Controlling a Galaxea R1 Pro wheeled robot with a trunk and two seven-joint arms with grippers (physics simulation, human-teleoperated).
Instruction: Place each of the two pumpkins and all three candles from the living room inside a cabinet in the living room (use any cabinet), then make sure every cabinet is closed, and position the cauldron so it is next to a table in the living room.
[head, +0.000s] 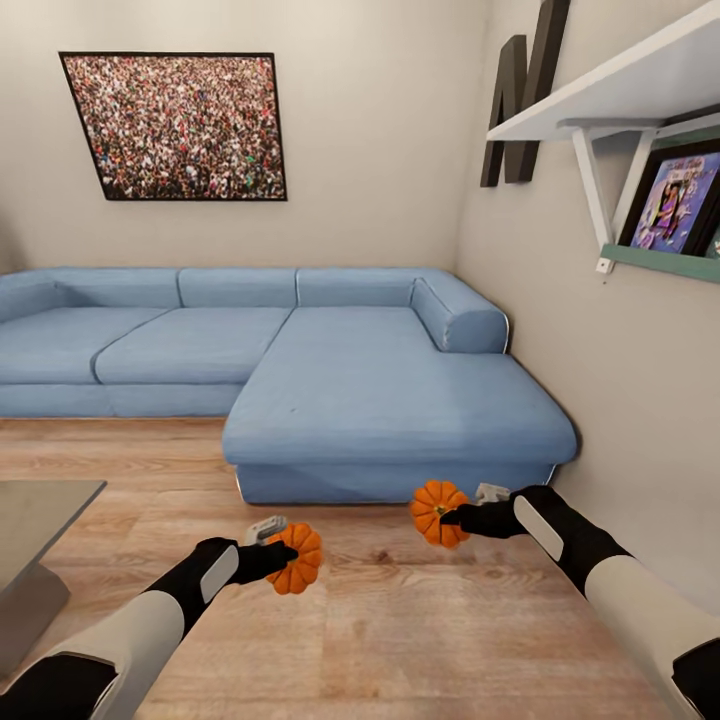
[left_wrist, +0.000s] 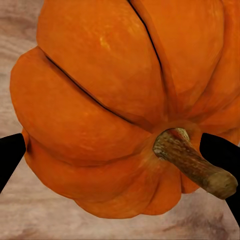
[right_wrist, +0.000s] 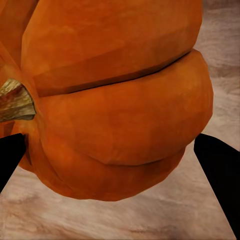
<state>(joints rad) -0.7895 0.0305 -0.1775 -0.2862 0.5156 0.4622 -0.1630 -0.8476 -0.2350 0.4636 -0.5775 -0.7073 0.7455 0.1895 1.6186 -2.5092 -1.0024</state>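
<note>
Both pumpkins are held in the air above the wooden floor. My left gripper (head: 285, 558) is shut on one orange ribbed pumpkin (head: 297, 559); the left wrist view shows this pumpkin (left_wrist: 110, 100) close up with its brown stem, black fingertips (left_wrist: 11, 155) on either side. My right gripper (head: 450, 516) is shut on the other pumpkin (head: 437, 512); in the right wrist view that pumpkin (right_wrist: 120, 115) sits between the dark fingertips (right_wrist: 217, 165). A corner of the grey glossy table (head: 40, 515) shows at the left edge. Candles, cabinet and cauldron are out of view.
A large blue corner sofa (head: 330, 380) stands ahead against the back wall, its chaise reaching toward me. The right wall carries a white shelf (head: 610, 90) with a framed picture (head: 675, 200). Bare wooden floor (head: 400, 640) lies between me and the sofa.
</note>
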